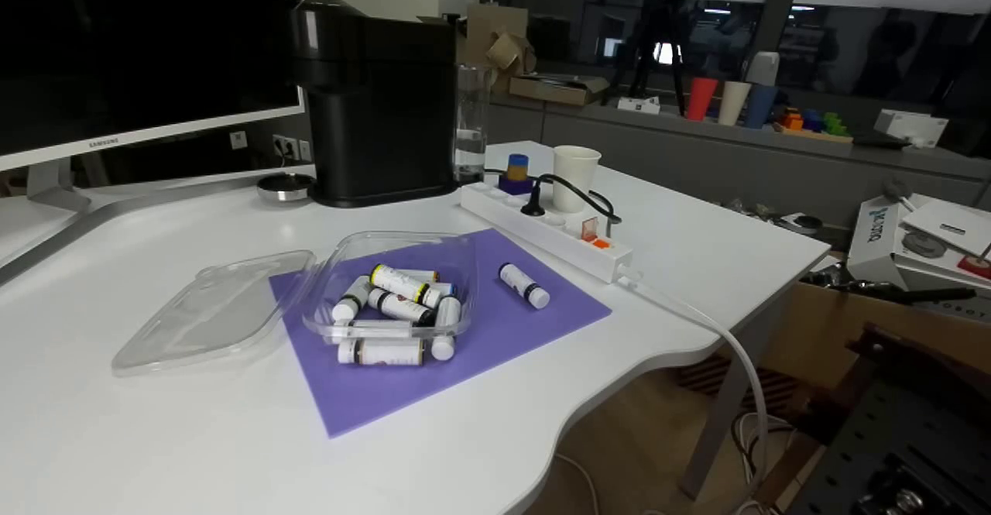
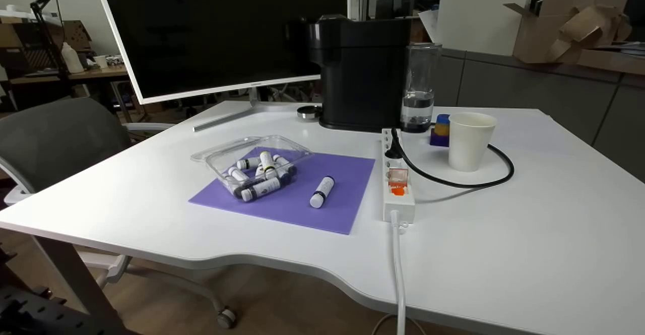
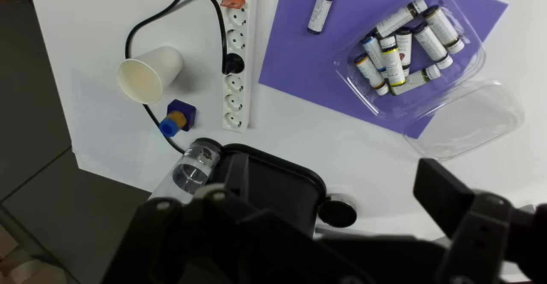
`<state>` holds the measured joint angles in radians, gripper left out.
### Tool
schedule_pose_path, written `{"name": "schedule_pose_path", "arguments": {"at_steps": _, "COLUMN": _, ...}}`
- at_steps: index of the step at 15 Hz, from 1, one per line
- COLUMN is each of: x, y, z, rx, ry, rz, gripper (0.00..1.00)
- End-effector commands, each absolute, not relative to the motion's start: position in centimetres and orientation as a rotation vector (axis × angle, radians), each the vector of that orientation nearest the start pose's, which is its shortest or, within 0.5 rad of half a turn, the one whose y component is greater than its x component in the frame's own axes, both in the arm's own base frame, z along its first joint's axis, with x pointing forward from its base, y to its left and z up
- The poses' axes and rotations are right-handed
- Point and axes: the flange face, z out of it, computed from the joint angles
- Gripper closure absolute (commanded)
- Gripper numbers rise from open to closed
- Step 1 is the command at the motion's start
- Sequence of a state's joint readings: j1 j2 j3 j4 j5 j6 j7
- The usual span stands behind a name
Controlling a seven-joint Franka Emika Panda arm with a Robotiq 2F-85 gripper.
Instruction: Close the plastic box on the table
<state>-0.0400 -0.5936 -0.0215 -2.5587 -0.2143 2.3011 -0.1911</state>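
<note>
**Plastic box (image 1: 395, 248) stands open on the worktop (image 1: 193, 437)**

Clear, thin-walled and rounded at the corners, the box sits mostly on a flat purple mat (image 1: 503, 329). Its see-through lid (image 1: 224, 317) lies folded back at the left, largely over the worktop. Inside is a heap of small vials (image 1: 399, 284), eight by the wrist view: slim cylinders with white caps and pale labels, some ringed in yellow, blue, orange or green. A lone vial (image 1: 524, 285) rests on the right part of the mat. The print on these labels is too small to read.

In both exterior views a tall black machine (image 1: 379, 112) stands on the far side, with a clear cylinder (image 2: 423, 73) part-filled with clear liquid (image 2: 418, 107) just to its right and a shallow round dish (image 1: 285, 188) with a shiny metal rim at its left. A monitor (image 1: 139, 42) at the far left bears the lettering SAMSUNG on its white lower frame. Right of the mat runs a white power strip (image 1: 542, 235) with an orange switch; beyond it come a tapered, off-white cup (image 2: 471, 146) and a stack of blocks (image 2: 442, 129) in blue, orange and purple.

In the wrist view the hand (image 3: 335, 175) has its fingers spread wide apart.
</note>
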Motion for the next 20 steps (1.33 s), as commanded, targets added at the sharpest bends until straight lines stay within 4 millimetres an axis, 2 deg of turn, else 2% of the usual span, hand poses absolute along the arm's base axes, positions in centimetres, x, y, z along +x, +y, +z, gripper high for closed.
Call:
{"name": "schedule_pose_path", "arguments": {"at_steps": 1, "x": 41.2, "y": -0.9, "z": 45.5, "rx": -3.315, "ry": -0.583, "rz": -0.473, "gripper": 0.00}}
{"name": "schedule_pose_path", "arguments": {"at_steps": 4, "x": 41.3, "y": -0.1, "z": 43.8, "rx": -3.280, "ry": -0.618, "rz": -0.401, "gripper": 0.00}}
{"name": "schedule_pose_path", "arguments": {"at_steps": 9, "x": 40.6, "y": 0.2, "z": 43.4, "rx": -3.256, "ry": -0.615, "rz": -0.364, "gripper": 0.00}}
{"name": "schedule_pose_path", "arguments": {"at_steps": 10, "x": 39.7, "y": -2.1, "z": 48.4, "rx": -3.282, "ry": -0.493, "rz": -0.474, "gripper": 0.00}}
{"name": "schedule_pose_path", "arguments": {"at_steps": 12, "x": 40.1, "y": -0.1, "z": 44.4, "rx": -3.262, "ry": -0.590, "rz": -0.379, "gripper": 0.00}}
{"name": "schedule_pose_path", "arguments": {"at_steps": 13, "x": 40.4, "y": 0.4, "z": 43.3, "rx": -3.257, "ry": -0.613, "rz": -0.353, "gripper": 0.00}}
{"name": "schedule_pose_path", "arguments": {"at_steps": 15, "x": 40.7, "y": 0.4, "z": 42.6, "rx": -3.254, "ry": -0.619, "rz": -0.337, "gripper": 0.00}}
{"name": "schedule_pose_path", "arguments": {"at_steps": 17, "x": 40.7, "y": 0.4, "z": 42.8, "rx": -3.255, "ry": -0.616, "rz": -0.344, "gripper": 0.00}}
{"name": "schedule_pose_path", "arguments": {"at_steps": 18, "x": 40.8, "y": 0.6, "z": 42.3, "rx": -3.263, "ry": -0.630, "rz": -0.326, "gripper": 0.00}}
{"name": "schedule_pose_path", "arguments": {"at_steps": 20, "x": 41.5, "y": 1.2, "z": 40.0, "rx": -3.266, "ry": -0.688, "rz": -0.291, "gripper": 0.00}}
